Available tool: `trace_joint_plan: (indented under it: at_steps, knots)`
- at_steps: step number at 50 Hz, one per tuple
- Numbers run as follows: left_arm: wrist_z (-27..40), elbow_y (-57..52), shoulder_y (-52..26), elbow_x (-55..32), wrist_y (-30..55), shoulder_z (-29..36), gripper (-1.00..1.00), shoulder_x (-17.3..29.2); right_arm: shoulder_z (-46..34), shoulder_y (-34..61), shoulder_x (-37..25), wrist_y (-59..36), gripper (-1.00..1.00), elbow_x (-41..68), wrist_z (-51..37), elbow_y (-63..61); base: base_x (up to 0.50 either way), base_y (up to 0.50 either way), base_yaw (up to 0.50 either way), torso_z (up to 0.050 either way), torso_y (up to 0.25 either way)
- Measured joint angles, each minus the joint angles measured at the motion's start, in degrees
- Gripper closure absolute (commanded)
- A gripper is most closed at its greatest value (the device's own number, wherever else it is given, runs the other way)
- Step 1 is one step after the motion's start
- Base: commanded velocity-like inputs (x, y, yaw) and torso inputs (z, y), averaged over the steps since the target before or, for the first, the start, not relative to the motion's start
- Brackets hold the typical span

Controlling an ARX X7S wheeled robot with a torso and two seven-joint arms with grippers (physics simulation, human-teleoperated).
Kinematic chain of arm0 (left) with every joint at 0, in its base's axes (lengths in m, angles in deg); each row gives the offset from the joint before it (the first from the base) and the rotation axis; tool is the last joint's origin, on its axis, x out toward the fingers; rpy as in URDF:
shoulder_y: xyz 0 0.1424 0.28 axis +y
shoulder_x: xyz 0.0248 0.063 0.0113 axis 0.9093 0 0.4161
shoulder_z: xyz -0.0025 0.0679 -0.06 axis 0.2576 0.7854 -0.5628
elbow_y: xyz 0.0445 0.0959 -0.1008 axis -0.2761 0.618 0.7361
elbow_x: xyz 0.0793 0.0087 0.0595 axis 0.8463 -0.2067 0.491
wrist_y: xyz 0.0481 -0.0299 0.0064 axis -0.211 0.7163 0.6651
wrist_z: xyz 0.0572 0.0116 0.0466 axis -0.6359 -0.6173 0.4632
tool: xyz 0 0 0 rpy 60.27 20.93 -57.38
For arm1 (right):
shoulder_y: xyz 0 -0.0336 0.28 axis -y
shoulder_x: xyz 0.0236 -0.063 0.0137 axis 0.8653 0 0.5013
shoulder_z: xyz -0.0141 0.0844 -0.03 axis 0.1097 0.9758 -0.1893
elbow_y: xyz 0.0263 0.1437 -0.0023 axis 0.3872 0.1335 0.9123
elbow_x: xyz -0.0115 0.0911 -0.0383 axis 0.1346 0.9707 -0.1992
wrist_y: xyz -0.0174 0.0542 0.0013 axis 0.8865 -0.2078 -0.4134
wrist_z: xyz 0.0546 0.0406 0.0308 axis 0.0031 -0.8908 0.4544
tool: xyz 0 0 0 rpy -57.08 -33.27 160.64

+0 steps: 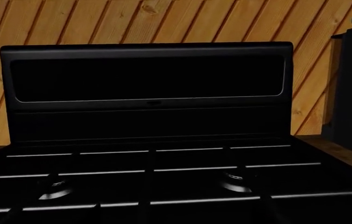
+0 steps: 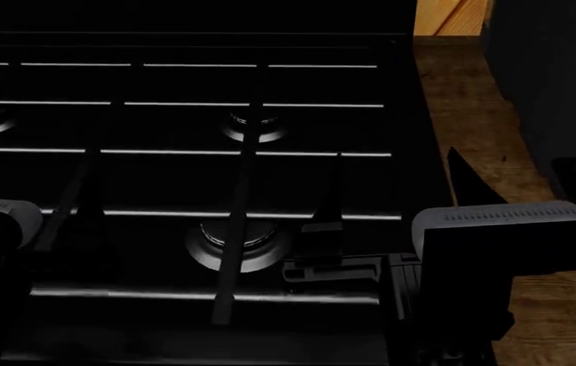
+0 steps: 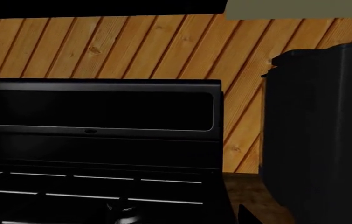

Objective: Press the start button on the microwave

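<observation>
The microwave [image 3: 319,135] is probably that dark box above the stove [image 2: 186,152]; its button isn't visible. It's rigid, so push straight, don't grasp. Finger state: can't tell.

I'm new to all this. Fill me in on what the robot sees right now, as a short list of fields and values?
Setting: kitchen with a slanted wood-plank wall
Main thing in front: black gas stove with burners and grates
Stove back panel: upright, dark
Beside the stove: wooden counter with a large dark appliance
Microwave start button: not visible
Right arm: grey wrist housing over the stove's front corner
Grippers: cannot tell whether open or shut
</observation>
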Motion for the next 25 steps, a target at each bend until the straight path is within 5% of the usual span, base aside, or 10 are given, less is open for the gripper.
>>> trace_joint_plan:
  at_steps: [11,25]
  knots:
    - [0.4,0.2,0.3,-0.5,-0.2,0.3,-1.0,0.2,-0.1,-0.5,-0.2,0.9,-1.0,0.9,0.1,-0.4,0.49,-0.15,0.0,0.0,0.0]
    - [0.9,-0.1,0.4,-1.4,0.1,0.5,-1.0,0.4,-0.9,-0.8,-1.0,1.2,-1.0,1.2,-0.2,-1.1,0.07,0.0,0.0,0.0,0.001]
